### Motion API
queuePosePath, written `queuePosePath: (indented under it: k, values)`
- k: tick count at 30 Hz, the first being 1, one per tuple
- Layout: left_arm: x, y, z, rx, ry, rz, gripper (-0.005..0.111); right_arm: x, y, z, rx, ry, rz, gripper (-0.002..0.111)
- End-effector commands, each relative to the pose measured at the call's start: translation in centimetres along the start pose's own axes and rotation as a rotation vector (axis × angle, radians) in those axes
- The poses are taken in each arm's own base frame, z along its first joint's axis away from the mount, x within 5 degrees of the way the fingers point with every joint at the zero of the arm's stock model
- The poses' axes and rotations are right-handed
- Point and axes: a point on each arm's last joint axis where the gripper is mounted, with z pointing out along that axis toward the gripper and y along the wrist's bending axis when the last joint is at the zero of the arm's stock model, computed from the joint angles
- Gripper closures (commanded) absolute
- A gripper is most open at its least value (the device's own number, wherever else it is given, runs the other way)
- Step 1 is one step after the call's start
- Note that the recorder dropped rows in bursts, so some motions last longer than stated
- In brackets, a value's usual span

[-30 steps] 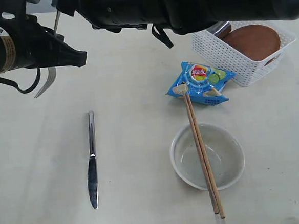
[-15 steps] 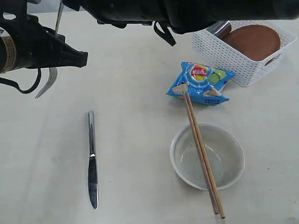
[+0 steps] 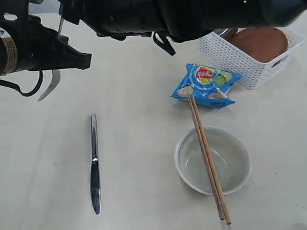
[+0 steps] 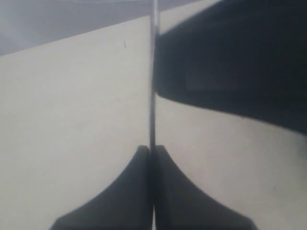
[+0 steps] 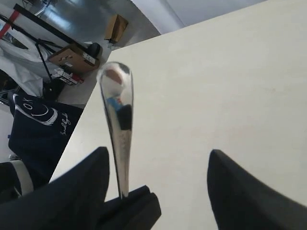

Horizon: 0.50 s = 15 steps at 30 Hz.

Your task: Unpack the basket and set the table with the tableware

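The left gripper has its fingers pressed together on the thin steel handle of a fork. The fork hangs over the far left of the table with its curved tines pointing down, clear of the surface. The handle's rounded end rises between the fingers of the right gripper, which stand spread wide. The handle sits close beside one finger (whether it touches that finger I cannot tell). The right arm reaches across the top of the exterior view to the left side.

Below the fork in the exterior view, a steel knife lies flat on the table, left of centre, with its blade toward the lower edge of that view. To its right a white bowl stands upright. A pair of wooden chopsticks lies across the bowl, their far ends reaching onto a blue snack bag. Just beyond the bag, at the far right, the white lattice basket holds a reddish-brown plate (partly covered by the arm).
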Motion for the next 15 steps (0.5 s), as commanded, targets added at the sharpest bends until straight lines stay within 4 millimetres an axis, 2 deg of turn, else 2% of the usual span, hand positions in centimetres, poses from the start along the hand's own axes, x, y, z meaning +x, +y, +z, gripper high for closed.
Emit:
queuePosePath:
  k: [1,15]
  values:
    - [-0.2,-0.29,-0.07,0.019,-0.008,0.002,0.107,0.03,0.26,0.72,-0.012,0.009,-0.004,0.051]
    - [-0.22,-0.52,-0.08,0.044,-0.01,-0.017,0.107,0.14,0.39,1.2,-0.024,0.024,0.003,0.051]
